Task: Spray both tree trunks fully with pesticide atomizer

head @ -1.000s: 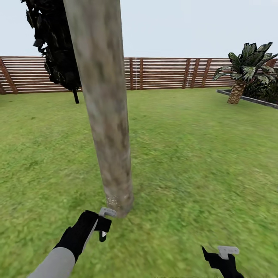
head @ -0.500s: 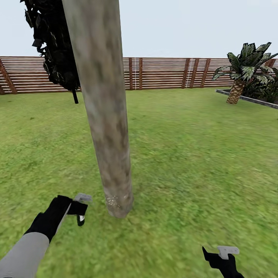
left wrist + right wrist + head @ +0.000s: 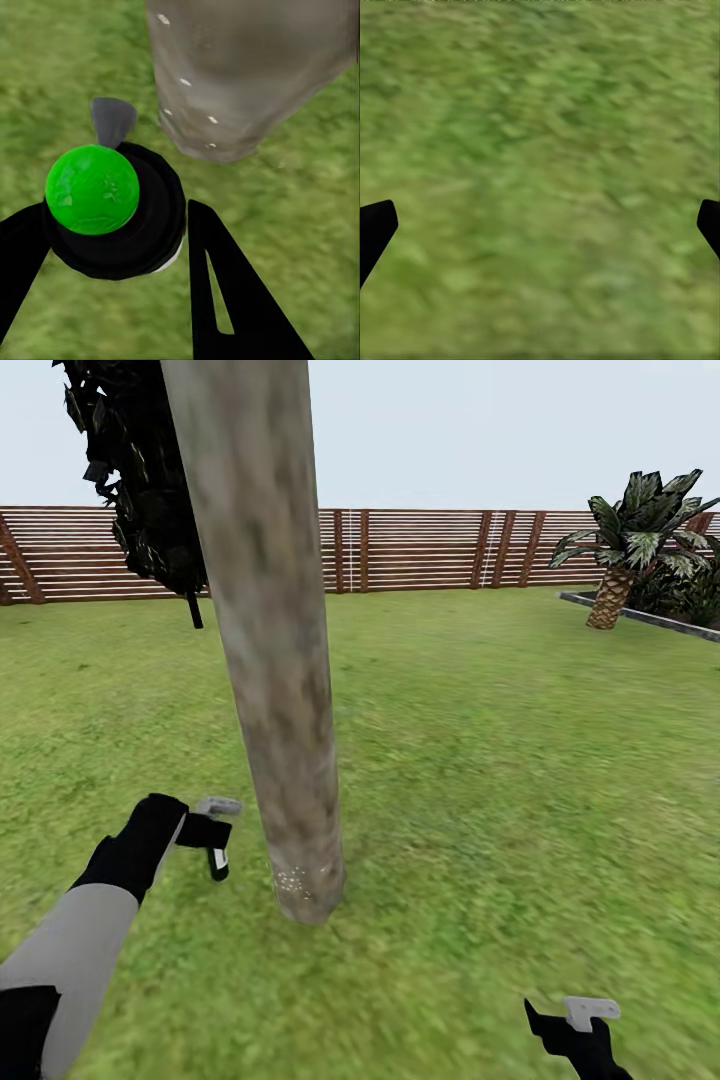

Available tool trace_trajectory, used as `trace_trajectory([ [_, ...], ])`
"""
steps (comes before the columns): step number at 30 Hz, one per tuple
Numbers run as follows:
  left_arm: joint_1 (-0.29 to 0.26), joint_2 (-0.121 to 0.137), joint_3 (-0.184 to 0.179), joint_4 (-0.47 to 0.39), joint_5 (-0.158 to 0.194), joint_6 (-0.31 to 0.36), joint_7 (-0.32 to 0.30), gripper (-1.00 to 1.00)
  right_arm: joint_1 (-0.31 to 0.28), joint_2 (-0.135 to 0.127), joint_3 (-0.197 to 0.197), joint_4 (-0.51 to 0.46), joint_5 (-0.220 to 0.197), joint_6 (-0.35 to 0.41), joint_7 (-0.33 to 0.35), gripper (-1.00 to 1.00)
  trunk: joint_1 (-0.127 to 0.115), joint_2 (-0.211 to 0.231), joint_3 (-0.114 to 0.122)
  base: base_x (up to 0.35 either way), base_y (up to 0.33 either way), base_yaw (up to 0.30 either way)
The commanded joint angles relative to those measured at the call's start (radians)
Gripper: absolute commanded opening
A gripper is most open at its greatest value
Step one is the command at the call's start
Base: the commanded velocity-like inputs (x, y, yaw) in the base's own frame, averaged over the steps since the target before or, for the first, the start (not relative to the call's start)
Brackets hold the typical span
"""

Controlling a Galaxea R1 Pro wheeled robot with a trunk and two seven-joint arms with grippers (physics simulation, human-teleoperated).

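Note:
A thick mottled grey-beige tree trunk (image 3: 280, 690) rises from the grass floor (image 3: 480, 780) straight ahead. Tiny white pesticide specks (image 3: 296, 880) dot its base. My left gripper (image 3: 203, 830) hangs just left of that base, shut on the pesticide atomizer (image 3: 216, 832), and clear of the bark. The left wrist view shows the atomizer (image 3: 105, 202) as a black body with a bright green round cap and a grey trigger. It is clamped in the left gripper (image 3: 112, 251), with the speckled trunk (image 3: 247, 67) right beyond. My right gripper (image 3: 585, 1032) is low at the right, open over bare grass (image 3: 540, 150).
A brown slat fence (image 3: 430, 550) closes the lawn at the back. A dark ragged leafy mass (image 3: 140, 480) hangs behind the trunk on the left. A short palm (image 3: 630, 540) stands by a grey kerb (image 3: 640, 615) at the far right. Open grass spreads right of the trunk.
My left arm has carried the atomizer from in front of the trunk's base to its left side and farther forward. The right gripper and the trunk have not moved.

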Motion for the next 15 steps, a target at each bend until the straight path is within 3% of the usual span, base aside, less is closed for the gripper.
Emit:
trace_trajectory([
  [1, -0.013, 0.0, -0.001, 0.0, -0.001, 0.001, 0.0, -1.0, 0.0, 0.0, 0.0, 0.0, 0.0, 0.0, 0.0, 1.0, 0.0, 0.0, 0.0, 0.0, 0.0, 0.0],
  [7, -0.058, 0.008, -0.002, 0.0, -0.001, 0.007, -0.002, -1.0, 0.0, -0.001, 0.0, -0.001, 0.0, 0.0, -0.001, 1.0, 0.0, 0.0, 0.0, 0.0, 0.0, 0.0],
  [12, -0.08, 0.014, -0.002, -0.001, 0.001, 0.075, -0.002, -1.0, 0.0, -0.001, 0.0, -0.002, 0.0, 0.0, -0.002, 1.0, 0.0, 0.0, 0.0, 0.0, 0.0, 0.0],
  [15, -0.072, 0.013, -0.036, 0.0, 0.001, 0.079, -0.002, -1.0, 0.0, -0.001, 0.0, -0.002, 0.0, 0.0, -0.002, 1.0, 0.0, 0.0, 0.0, 0.0, 0.0, 0.0],
])
